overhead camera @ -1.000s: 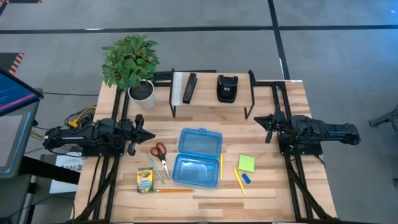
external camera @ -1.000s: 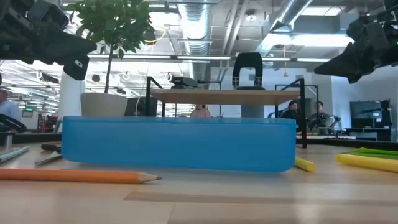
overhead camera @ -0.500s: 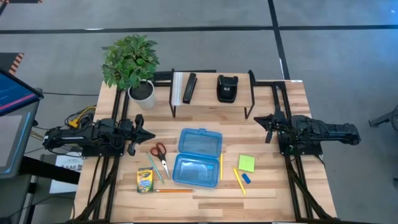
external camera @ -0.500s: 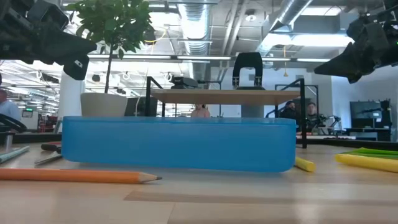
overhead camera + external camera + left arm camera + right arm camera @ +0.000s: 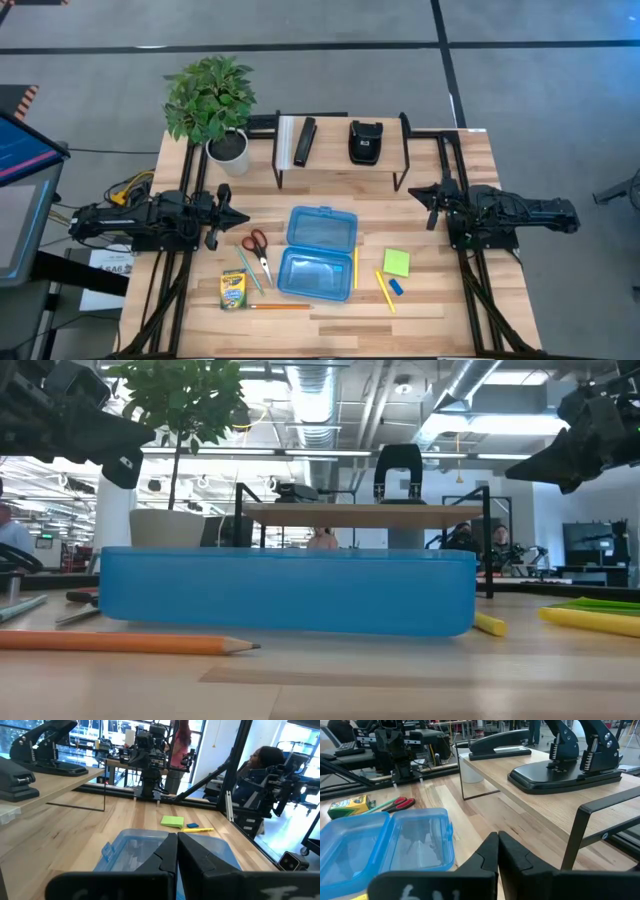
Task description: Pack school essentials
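Both grippers idle and clenched on nothing: left gripper (image 5: 228, 212) parked at 9 o'clock of the table (image 5: 440, 300), right gripper (image 5: 430, 205) at 3 o'clock, fingers pressed together in both wrist views. Nothing packed yet. Nearest the front edge, orange pencil (image 5: 280, 307) lies flat at about 6 o'clock, crayon box (image 5: 233, 289) just beside its left end at 7. Next back, the open blue case (image 5: 318, 253) sits dead centre, empty as far as I can see, lid hinged toward 12. Scissors (image 5: 258, 250) at 8–9 o'clock beside the case, a thin teal stick next to them. Yellow pencil (image 5: 355, 268) hugs the case's 3 o'clock wall; second yellow pencil (image 5: 385, 291), blue eraser (image 5: 397, 287) and sticky-note pad (image 5: 396, 262) cluster at 4 o'clock. Far side: raised shelf (image 5: 340, 165) at 12 with stapler (image 5: 366, 142) and hole punch (image 5: 304, 141), plant (image 5: 212, 98) at 11. Risks, my read: pencils lie flat and could roll or skid under a pinch; the one against the case leaves little finger room, so a grab may shove the case; the eraser touching the pencil invites a double pick.
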Tool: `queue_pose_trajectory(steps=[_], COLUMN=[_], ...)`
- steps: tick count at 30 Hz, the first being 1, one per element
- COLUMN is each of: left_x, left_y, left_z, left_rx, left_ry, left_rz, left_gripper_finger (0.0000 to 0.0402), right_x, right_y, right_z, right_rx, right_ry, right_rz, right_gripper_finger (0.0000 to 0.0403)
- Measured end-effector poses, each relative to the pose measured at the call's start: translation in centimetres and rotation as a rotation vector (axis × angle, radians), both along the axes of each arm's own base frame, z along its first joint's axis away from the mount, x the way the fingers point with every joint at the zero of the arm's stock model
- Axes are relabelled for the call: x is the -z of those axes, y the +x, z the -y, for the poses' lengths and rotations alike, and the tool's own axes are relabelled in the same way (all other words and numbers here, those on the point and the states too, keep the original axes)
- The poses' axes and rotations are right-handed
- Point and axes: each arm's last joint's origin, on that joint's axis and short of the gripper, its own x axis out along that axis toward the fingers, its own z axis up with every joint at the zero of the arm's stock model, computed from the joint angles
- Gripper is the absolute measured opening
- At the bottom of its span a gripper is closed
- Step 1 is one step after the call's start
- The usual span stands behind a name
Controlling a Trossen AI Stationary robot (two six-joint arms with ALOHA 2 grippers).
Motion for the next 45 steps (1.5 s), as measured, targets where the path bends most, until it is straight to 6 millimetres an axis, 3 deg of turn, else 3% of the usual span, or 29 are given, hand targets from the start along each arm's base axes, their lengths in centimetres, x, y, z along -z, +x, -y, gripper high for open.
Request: queue_pose_trajectory(steps=[32,45], left_x=[-0.11,-0.79], left_y=[0.01,-0.08], left_z=[-0.08,-0.25], left_rx=[-0.028,-0.084], left_ry=[-0.009,-0.120], left_rz=[0.012,0.024], left_gripper_finger=[0.0000,0.0000], right_x=[0.00,0.00], right_y=[0.00,0.00], right_z=[0.00,0.00], right_rx=[0.000,0.000], right_ry=[0.000,0.000], right_rz=[0.000,0.000], right_gripper_finger=[0.0026,0.0026])
